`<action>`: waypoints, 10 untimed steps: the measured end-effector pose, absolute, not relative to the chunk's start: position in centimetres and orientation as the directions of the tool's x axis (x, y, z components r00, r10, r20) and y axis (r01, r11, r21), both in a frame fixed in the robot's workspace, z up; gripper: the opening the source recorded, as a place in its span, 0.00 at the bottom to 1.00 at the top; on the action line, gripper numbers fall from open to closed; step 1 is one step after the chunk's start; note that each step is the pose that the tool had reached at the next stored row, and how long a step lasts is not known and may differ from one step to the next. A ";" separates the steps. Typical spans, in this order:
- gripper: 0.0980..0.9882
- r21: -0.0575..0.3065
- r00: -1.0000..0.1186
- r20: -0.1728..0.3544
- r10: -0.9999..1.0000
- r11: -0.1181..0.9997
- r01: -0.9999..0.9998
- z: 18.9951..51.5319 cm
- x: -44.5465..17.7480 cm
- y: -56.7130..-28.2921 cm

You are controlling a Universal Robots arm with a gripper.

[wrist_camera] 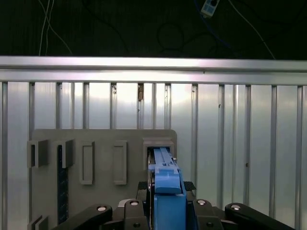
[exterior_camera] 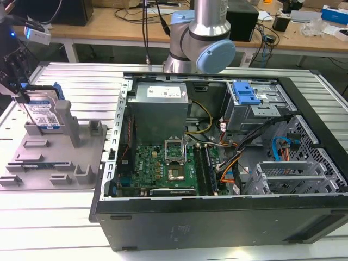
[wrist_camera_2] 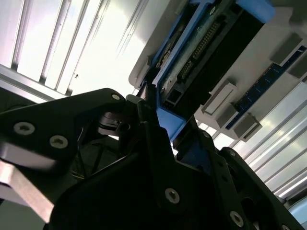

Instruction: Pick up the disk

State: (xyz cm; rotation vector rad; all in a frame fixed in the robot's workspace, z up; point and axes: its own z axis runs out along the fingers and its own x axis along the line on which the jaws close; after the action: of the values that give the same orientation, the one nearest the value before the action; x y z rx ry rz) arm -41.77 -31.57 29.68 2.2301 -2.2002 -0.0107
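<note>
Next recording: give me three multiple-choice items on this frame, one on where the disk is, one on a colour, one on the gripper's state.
1. Where is the disk?
A. Upright in a slot of the grey tray, on the exterior view's left
B. Inside the computer case
C. Flat on the slatted table

2. What colour is the frame around the disk's edges?
A. Red
B. Blue
C. Green

3. What is the gripper doing?
A. Open, far from the disk
B. Shut on the disk
C. Shut on a cable

Answers: 1 A, the exterior view shows the disk standing at the tray's back. 2 B, blue edges show in both wrist views. 3 B, the first wrist view shows the fingers pressed against the blue frame.
</note>
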 end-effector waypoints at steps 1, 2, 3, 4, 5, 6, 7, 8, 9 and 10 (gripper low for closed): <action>0.30 0.011 0.014 0.001 -1.000 -0.014 -1.000 29.7 -41.8 -31.6; 0.30 0.011 0.014 0.001 -1.000 -0.014 -1.000 29.7 -41.8 -31.6; 0.30 0.011 0.013 0.001 -1.000 -0.013 -1.000 29.7 -41.8 -31.6; 0.30 0.011 0.013 0.001 -1.000 -0.013 -1.000 29.7 -41.8 -31.6; 0.30 0.011 0.014 0.001 -1.000 -0.013 -1.000 29.8 -41.8 -31.6; 0.30 0.011 0.013 0.001 -1.000 -0.013 -1.000 29.9 -41.8 -31.6; 0.30 0.012 0.013 0.001 -1.000 -0.013 -1.000 30.2 -41.8 -31.6; 0.30 0.012 0.014 0.001 -1.000 -0.013 -1.000 30.4 -41.8 -31.6; 0.30 0.012 0.013 0.001 -1.000 -0.013 -1.000 30.8 -41.8 -31.6; 0.30 0.012 0.013 0.001 -1.000 -0.013 -1.000 31.1 -41.8 -31.6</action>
State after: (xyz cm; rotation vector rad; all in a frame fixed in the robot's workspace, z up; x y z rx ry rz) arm -41.77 -31.57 31.10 2.2295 -2.1997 -0.0120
